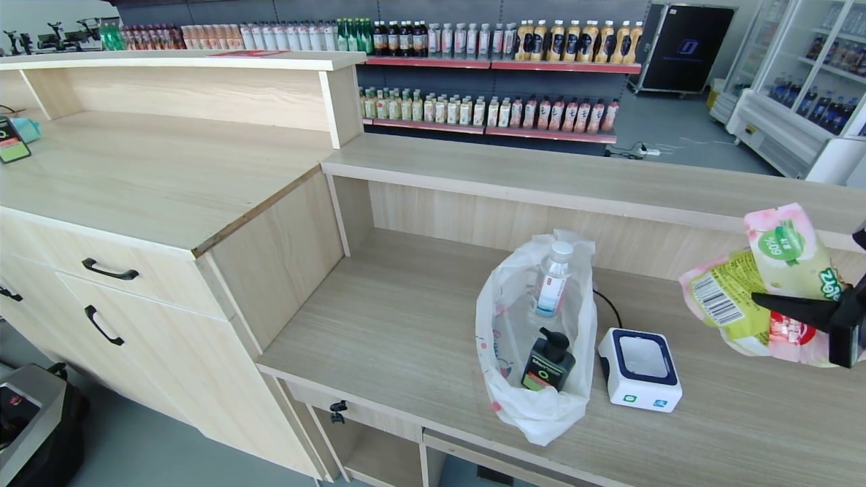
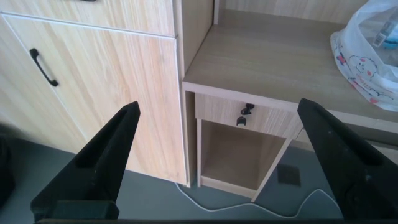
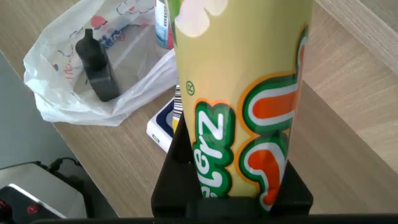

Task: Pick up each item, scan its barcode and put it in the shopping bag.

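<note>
Barcode (image 1: 716,299) on right pincer's (image 3: 231,177) snack packet (image 1: 788,260)

Left of centre the surface (image 1: 399,318) lies bare; the shopping bag (image 1: 500,338) and scanner (image 1: 639,368), side by side, block the lower middle.

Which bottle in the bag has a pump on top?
The dark bottle in front; the clear bottle behind it has a plain white cap.

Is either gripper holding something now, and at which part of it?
Right gripper holds the snack bag, fingers clamped across its lower half; left gripper is empty.
</note>
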`<state>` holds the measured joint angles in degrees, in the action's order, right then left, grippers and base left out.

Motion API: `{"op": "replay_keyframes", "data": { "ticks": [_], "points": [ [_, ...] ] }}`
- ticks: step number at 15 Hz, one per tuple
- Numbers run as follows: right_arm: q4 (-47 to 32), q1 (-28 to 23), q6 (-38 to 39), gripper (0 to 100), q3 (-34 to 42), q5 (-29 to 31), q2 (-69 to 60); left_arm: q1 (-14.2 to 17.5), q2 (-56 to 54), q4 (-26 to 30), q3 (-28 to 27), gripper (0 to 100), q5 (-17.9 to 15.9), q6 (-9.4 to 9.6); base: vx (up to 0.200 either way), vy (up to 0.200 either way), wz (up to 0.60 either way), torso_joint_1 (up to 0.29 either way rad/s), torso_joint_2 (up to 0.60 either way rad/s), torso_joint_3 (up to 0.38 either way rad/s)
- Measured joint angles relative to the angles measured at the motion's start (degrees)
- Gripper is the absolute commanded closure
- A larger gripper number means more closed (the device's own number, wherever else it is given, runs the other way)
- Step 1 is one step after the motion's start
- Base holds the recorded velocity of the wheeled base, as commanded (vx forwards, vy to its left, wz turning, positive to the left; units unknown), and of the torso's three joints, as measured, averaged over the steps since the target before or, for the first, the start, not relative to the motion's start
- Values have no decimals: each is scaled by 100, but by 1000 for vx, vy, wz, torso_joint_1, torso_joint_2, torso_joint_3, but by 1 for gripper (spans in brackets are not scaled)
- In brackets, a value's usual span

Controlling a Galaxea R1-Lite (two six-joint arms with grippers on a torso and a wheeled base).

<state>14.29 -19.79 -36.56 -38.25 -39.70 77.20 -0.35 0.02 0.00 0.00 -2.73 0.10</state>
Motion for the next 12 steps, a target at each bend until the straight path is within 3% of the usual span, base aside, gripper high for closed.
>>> {"op": "replay_keyframes", "data": {
  "ticks": [3,6,12],
  "points": [
    [95,83,453,100,22,33,-162,0,0,2,0,0,0,0,0,0,600,-4,-1,7],
    [194,507,1440,100,-155,38,-102,0,0,0,0,0,2,-2,0,0,0,0,0,0],
    [1084,957,1532,100,-315,33,976,0,0,0,0,0,0,-2,0,0,0,0,0,0]
  ]
}}
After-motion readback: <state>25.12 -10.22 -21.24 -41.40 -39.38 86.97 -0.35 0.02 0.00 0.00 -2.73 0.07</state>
